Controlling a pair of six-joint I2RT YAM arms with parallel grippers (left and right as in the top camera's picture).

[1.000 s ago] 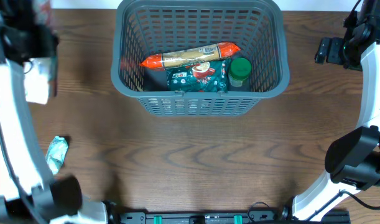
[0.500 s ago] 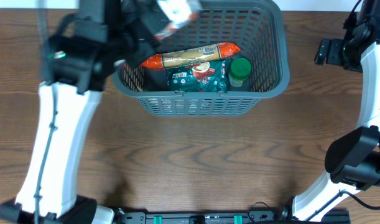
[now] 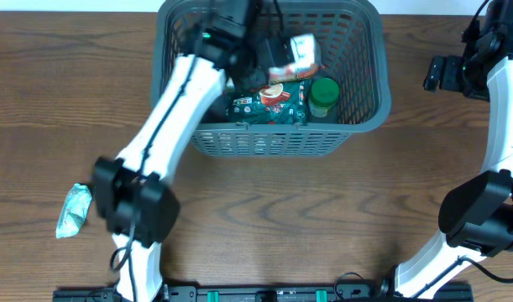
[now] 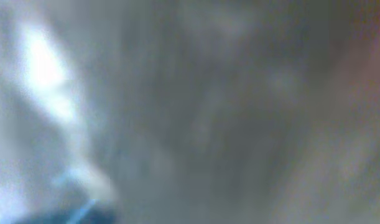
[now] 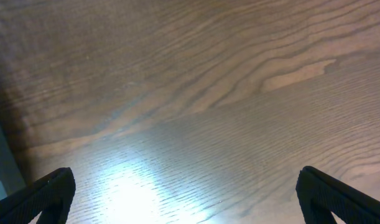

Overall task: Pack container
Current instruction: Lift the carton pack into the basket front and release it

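Note:
The container (image 3: 369, 117) is a large dark grey slotted basket at the top middle of the table. Inside it lie a dark green packet (image 3: 269, 105) and a green-lidded jar (image 3: 324, 94). A long orange sausage pack is mostly hidden under my left arm. My left gripper (image 3: 277, 57) reaches over the basket's inside and is shut on a white packet (image 3: 296, 50), held above the contents. The left wrist view is a total blur. My right gripper (image 3: 434, 71) is open and empty at the far right, over bare wood in the right wrist view (image 5: 183, 193).
A pale teal packet (image 3: 74, 210) lies on the brown wooden table (image 3: 264, 210) at the left front, beside the left arm's base. The right arm stands along the right edge.
My left arm has swung from the far left to over the basket, carrying the white packet. The right arm has not moved.

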